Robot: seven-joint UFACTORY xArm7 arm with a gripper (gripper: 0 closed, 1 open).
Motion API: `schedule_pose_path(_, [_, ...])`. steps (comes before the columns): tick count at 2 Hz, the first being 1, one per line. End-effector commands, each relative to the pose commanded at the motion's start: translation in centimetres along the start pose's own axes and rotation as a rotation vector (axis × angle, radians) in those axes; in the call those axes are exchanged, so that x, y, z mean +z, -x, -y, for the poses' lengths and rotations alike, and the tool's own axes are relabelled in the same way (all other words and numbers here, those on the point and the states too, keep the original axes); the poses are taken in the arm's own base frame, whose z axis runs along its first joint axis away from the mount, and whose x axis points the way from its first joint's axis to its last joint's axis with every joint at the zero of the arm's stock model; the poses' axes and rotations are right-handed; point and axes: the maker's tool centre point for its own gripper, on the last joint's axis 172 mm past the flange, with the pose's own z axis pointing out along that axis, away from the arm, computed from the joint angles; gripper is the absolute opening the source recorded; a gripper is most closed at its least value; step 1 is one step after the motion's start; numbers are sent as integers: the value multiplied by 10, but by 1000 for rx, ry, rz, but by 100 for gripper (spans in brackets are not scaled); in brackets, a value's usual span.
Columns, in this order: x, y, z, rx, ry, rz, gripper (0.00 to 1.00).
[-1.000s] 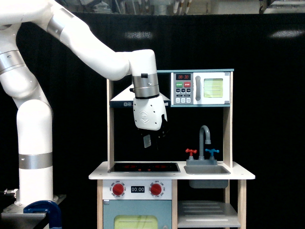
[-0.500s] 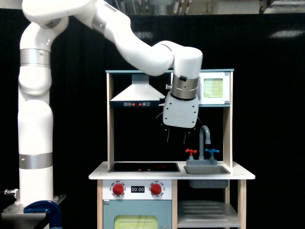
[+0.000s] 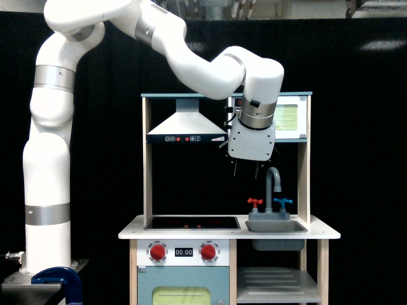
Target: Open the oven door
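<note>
The gripper (image 3: 245,169) hangs below the white wrist housing with its dark fingers pointing down and spread apart, gripping nothing. It sits above the grey faucet (image 3: 274,184) and below the microwave door (image 3: 285,117). The door is at the toy kitchen's (image 3: 147,184) upper right, partly hidden behind the wrist.

Black curtain (image 3: 356,70) backdrop behind wooden toy kitchen (image 3: 147,178); ceiling clutter along top edge.
</note>
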Motion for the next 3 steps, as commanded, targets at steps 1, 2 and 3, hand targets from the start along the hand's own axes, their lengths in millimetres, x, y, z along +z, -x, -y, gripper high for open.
schedule_pose_path(1, [-7,-32,-15,-37,-9,-136,100])
schedule_pose_path(2, [-14,-104,-30,-37,-9,-136,100])
schedule_pose_path(3, [-2,-181,-40,-37,-9,-136,100])
